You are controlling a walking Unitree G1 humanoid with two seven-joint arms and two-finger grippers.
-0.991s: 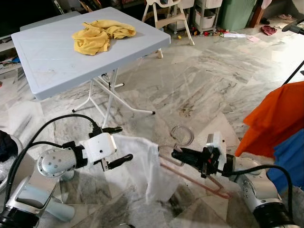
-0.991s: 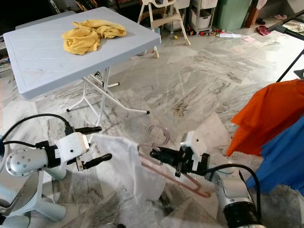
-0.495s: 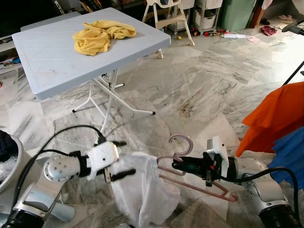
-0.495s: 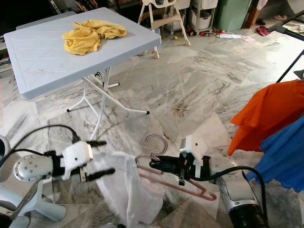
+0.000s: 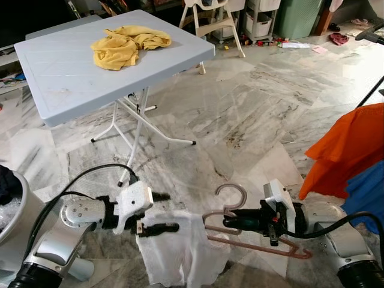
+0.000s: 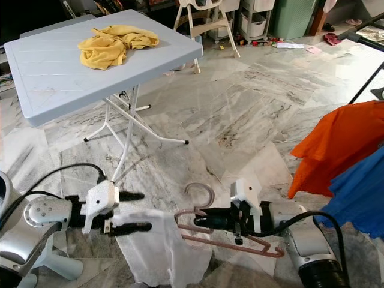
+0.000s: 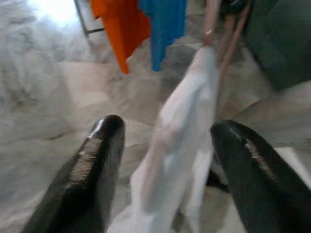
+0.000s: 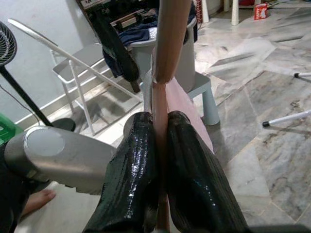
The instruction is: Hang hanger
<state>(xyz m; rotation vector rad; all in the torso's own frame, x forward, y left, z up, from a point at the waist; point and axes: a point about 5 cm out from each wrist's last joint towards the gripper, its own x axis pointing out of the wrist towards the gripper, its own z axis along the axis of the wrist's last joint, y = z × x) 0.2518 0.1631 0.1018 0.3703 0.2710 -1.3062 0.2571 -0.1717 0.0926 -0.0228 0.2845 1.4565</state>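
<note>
Gripping pink hanger (image 5: pixel 252 225) in my right pincer (image 5: pixel 231 223), low over marble floor; left pincer (image 5: pixel 161 212) spread around white garment (image 5: pixel 180 255) draping off it. Garment risking sliding off when lifting.

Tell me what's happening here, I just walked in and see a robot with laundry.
The robot's right gripper is shut on a pink hanger carrying a white cloth, held low over the marble floor. The left gripper is open with the cloth's edge between its fingers. Orange and blue garments hang to its right; a yellow cloth lies on the table.
</note>
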